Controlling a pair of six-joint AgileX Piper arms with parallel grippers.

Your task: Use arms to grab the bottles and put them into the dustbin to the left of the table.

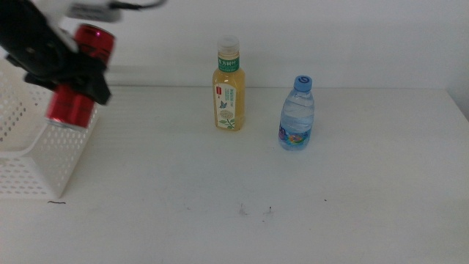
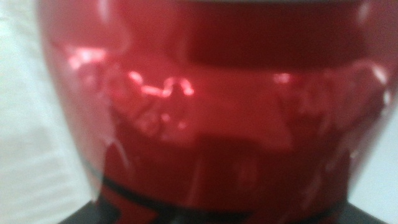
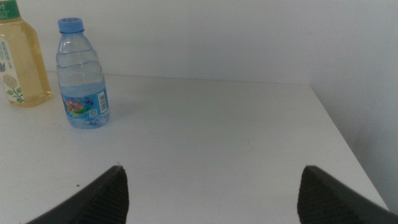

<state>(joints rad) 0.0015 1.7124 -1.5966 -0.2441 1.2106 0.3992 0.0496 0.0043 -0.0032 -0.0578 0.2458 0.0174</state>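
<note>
Item: red can, tilted, being carried by the left gripper, jaws clamped across its middle, at ten o'clock above the dustbin rim. Advice: centre it over the dustbin opening before letting go. Yellow-drink bottle and water bottle are standing upright at twelve o'clock. Right gripper is waiting, jaws apart.

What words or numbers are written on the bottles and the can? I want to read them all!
Nothing can be read for sure.
Tea bottle: the green-white label has print and a flower picture, too small to read.
Water bottle: colourful label with a barcode, letters too blurred.
Red can, held by the left tool over the dustbin: no clear writing; the close view is all blur.
</note>
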